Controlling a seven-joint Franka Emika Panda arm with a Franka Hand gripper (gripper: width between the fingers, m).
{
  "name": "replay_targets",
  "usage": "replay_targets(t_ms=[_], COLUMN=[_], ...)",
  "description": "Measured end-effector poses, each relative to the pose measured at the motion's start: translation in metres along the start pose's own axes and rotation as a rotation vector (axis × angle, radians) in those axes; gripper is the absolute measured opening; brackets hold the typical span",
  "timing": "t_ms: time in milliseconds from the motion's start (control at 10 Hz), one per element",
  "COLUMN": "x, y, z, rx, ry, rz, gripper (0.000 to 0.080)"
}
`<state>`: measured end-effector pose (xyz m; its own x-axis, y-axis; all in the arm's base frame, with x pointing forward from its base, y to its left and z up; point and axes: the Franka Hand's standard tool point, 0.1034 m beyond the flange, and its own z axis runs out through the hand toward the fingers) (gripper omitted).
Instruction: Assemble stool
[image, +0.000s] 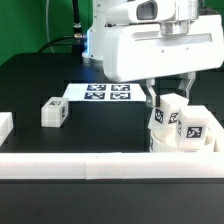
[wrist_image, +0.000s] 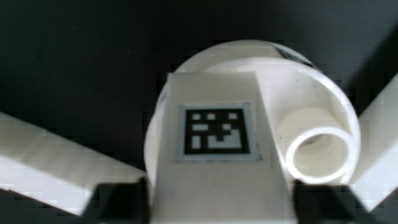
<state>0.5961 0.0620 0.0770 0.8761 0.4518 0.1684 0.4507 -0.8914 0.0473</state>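
The stool's round white seat (image: 160, 143) lies at the exterior view's right, close to the front bar, with tagged legs (image: 196, 128) standing on it. My gripper (image: 170, 100) reaches down over them, one finger on each side of the middle leg (image: 176, 116). In the wrist view that leg (wrist_image: 217, 130), tag facing the camera, fills the whole gap between the dark fingers (wrist_image: 118, 202), which close in on its sides; my gripper (wrist_image: 217, 206) is still closing on it. Behind it curves the seat (wrist_image: 267, 65), and a round white tube end (wrist_image: 320, 155) shows beside it. One loose leg (image: 53, 113) lies far to the exterior view's left.
The marker board (image: 105, 92) lies flat behind the loose leg. A long white bar (image: 100, 166) runs along the table's front edge, and a white block (image: 4, 125) sits at the exterior view's left edge. A white bar (wrist_image: 54, 150) slants beside the gripper.
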Motion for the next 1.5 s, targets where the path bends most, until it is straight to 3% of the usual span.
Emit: replay_targets(t_ms=[100, 300, 1000, 1500], x=[-0.0002, -0.0002, -0.0009, -0.0039], y=[0.0003, 0.0004, -0.0062, -0.0063], z=[0.0001, 0.0001, 0.0003, 0.0002], rx=[0.0, 0.0, 0.0, -0.013], ry=[0.0, 0.0, -0.017, -0.017], rz=[0.019, 0.035, 0.875, 1.189], gripper=[0.0334, 0.0334, 0.0335, 0.0337])
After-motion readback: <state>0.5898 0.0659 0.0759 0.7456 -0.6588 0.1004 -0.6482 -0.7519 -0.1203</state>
